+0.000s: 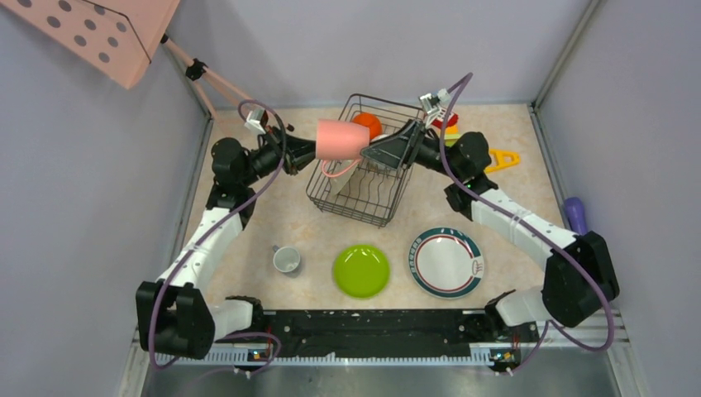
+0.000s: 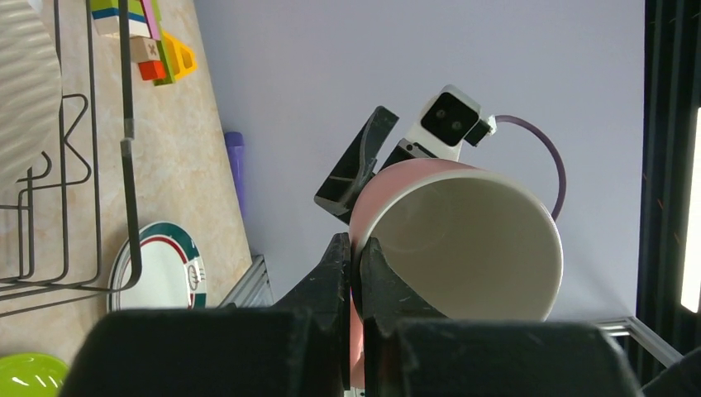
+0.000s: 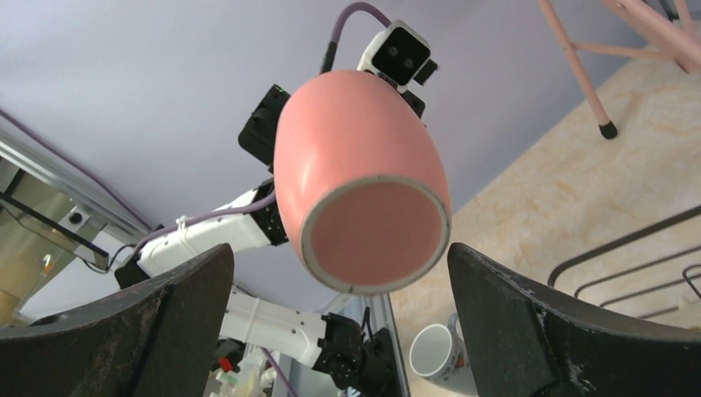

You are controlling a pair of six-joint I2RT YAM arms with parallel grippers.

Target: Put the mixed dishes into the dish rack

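My left gripper (image 2: 355, 252) was clamped shut on the rim of the pink cup (image 1: 340, 139), one finger inside the mouth and one outside against the wall. The cup hung in the air on its side, above the ten o'clock corner of the dish rack (image 1: 351, 213), which itself stood toward twelve o'clock on the table.

The cup's long axis ran from nine to three o'clock. Its mouth faced nine, toward my left wrist, and its flat base faced three, straight at my right gripper (image 1: 384, 149). That gripper was spread wide and held nothing. From its own camera the base sat off-centre between its two fingers (image 3: 165, 322), close up to the right-hand one, with open space showing only on the left. I could not tell how far the base had come in between the fingertips, only that it lay ahead of them.

I judged the coming move turned on that line-up. The right gripper was at three o'clock of the cup, close to it and aimed along its axis, so it was the arm placed to take the base end. The left arm alone carried the weight.

The green plate (image 1: 361, 270), the white plate with the dark rim (image 1: 446, 262) and a small cup (image 1: 287, 260) lay on the table at six o'clock of the rack, not yet loaded.
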